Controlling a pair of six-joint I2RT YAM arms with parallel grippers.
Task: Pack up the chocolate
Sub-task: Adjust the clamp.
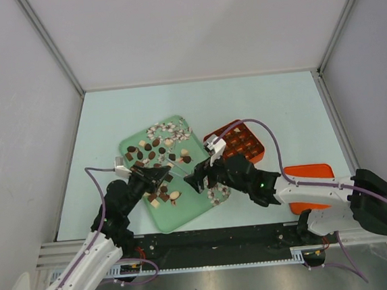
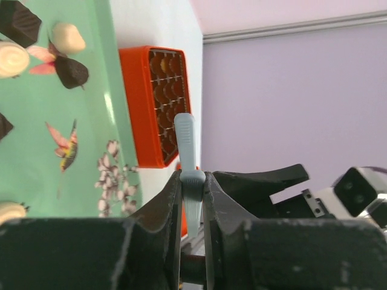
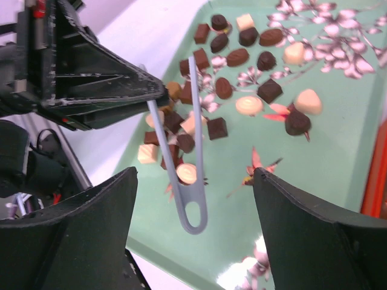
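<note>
Chocolate (image 1: pixel 150 152) lies loose on a green flowered tray (image 1: pixel 186 210): dark, brown and cream pieces (image 3: pixel 237 57). My left gripper (image 1: pixel 157 177) hovers over the tray's near left part, shut on grey-blue tongs (image 2: pixel 188 175). In the right wrist view the tongs (image 3: pixel 181 175) hang from the left gripper (image 3: pixel 158 96), looped end downward, over a cream piece. My right gripper (image 1: pixel 198 178) faces the left one over the tray. It is open, and its fingers (image 3: pixel 91 229) stand wide on either side of the tongs without touching them.
An orange box (image 1: pixel 244 142) with a grid of cells, nearly all empty, sits right of the tray. An orange lid (image 1: pixel 309 173) lies further right by the right arm. White walls enclose the table on three sides.
</note>
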